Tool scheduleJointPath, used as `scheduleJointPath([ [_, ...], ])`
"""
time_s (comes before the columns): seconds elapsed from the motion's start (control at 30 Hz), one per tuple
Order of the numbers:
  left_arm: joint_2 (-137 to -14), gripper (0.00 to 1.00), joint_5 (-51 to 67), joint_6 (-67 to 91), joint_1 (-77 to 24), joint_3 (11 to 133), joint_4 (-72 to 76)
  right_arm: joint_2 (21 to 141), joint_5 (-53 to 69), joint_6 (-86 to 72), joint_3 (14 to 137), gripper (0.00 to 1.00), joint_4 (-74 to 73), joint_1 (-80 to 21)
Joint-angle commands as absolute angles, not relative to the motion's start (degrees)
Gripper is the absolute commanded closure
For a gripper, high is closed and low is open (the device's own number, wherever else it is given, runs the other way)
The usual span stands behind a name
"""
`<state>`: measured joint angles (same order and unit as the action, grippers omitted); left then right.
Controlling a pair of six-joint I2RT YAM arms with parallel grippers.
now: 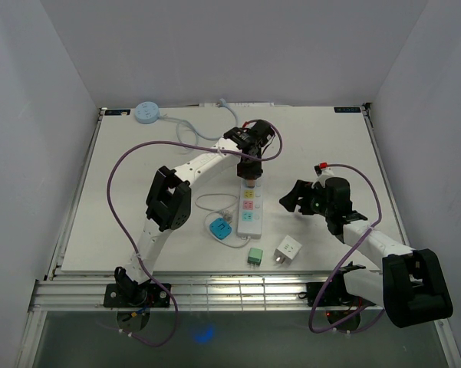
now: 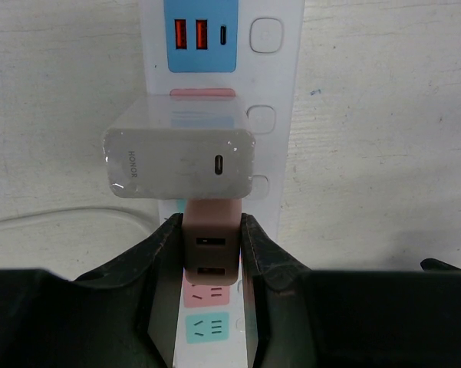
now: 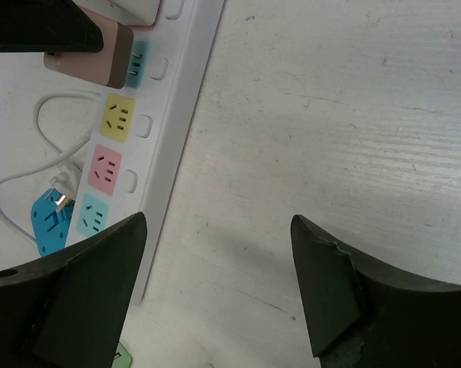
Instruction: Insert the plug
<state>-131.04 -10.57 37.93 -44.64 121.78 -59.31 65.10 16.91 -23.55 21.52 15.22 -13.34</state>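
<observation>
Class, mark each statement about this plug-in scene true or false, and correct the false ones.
1. The left pincer grips a pink adapter over the power strip. True.
2. The right pincer holds the green adapter. False: it is open and empty; the green adapter lies on the table.
3. A white charger sits on the strip just beyond the pink adapter. True.
4. In the top view, the white cube adapter lies left of the green one. False: it lies to its right.
</observation>
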Motion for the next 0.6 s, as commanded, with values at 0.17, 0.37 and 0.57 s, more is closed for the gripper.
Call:
scheduleJointPath([
  [0.17, -134.82, 1.00, -14.75, 39.11, -46.05, 119.36, -61.17, 64.86, 17.93, -23.55, 21.09, 0.19, 18.10, -12.74],
  [0.37, -135.35, 1.00, -15.56, 39.37, -46.58, 118.56, -61.44, 64.78, 18.10, -23.73, 20.92, 0.19, 18.19, -12.39],
  [0.57, -136.93, 1.00, -16.70, 39.64, -47.28, 119.62, -62.40, 64.51, 18.28, -23.82, 20.66, 0.19, 18.37, -12.22],
])
